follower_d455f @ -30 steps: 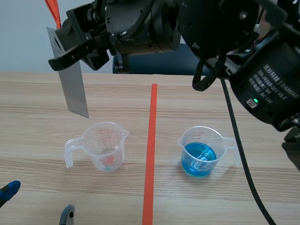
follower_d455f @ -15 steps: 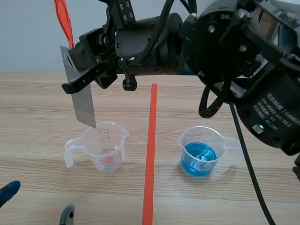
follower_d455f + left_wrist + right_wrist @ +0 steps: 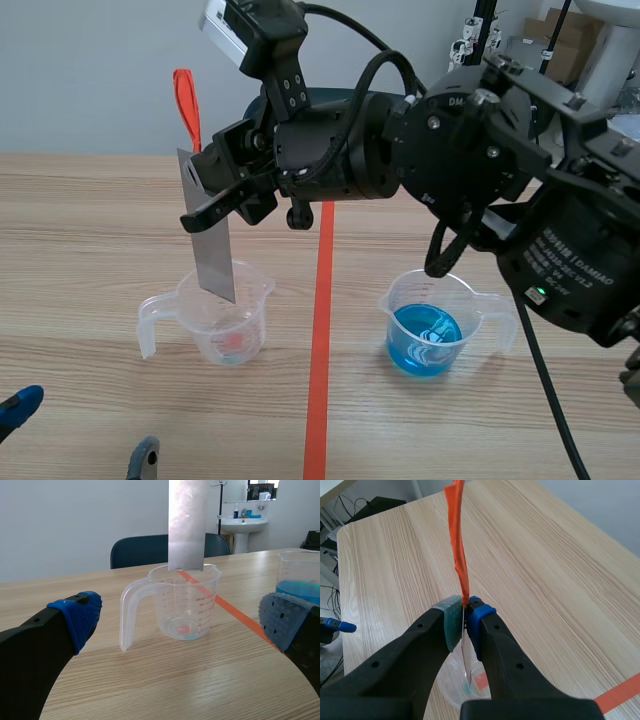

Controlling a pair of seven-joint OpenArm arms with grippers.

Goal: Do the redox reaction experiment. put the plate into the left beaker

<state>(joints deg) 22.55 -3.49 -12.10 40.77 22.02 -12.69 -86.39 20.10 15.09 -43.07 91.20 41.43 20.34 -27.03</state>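
Observation:
A grey metal plate point(image 3: 210, 240) with an orange-red tape tab point(image 3: 186, 105) at its top hangs upright, held by my right gripper point(image 3: 205, 190), whose arm reaches across from the right. The plate's lower end point(image 3: 186, 525) hangs just above the rim of the left beaker point(image 3: 222, 312), a clear one with a handle and a little residue at the bottom. In the right wrist view the gripper point(image 3: 464, 615) is shut on the plate's edge point(image 3: 466, 652), the beaker point(image 3: 462, 685) below it. My left gripper point(image 3: 175, 617) stands open low at the front left, facing the beaker point(image 3: 185, 602).
A second beaker point(image 3: 432, 322) holding blue liquid stands right of the orange-red tape line point(image 3: 320, 330). The right arm's bulk point(image 3: 470, 160) hangs over the table's middle and right. A blue chair back point(image 3: 150, 550) stands beyond the far edge.
The right arm has carried the plate to the right and down, from left of the beaker to right over its mouth. The left gripper has stayed put.

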